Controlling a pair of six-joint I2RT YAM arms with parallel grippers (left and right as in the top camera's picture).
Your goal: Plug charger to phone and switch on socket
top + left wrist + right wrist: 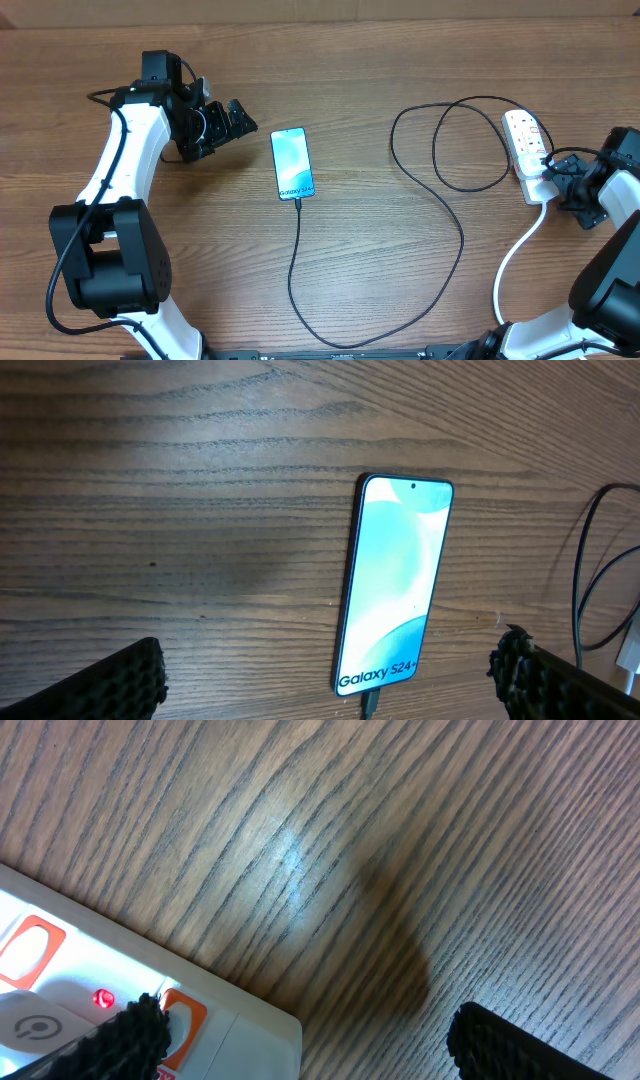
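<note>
The phone (292, 163) lies on the desk (380, 80), left of centre. The charger (297, 225) runs from the phone's near end toward the front edge, curves right, then loops back to the socket (522, 135), which lies at the far right.

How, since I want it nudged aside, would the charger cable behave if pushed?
Probably floppy: the charger lies in loose loops, so a push likely bends it locally. Seemingly plugged into the phone, it may tug that along.

Phone (292, 163) flat, lit; charger (296, 260) plugged in, looping; socket (522, 135) lamp red.
</note>
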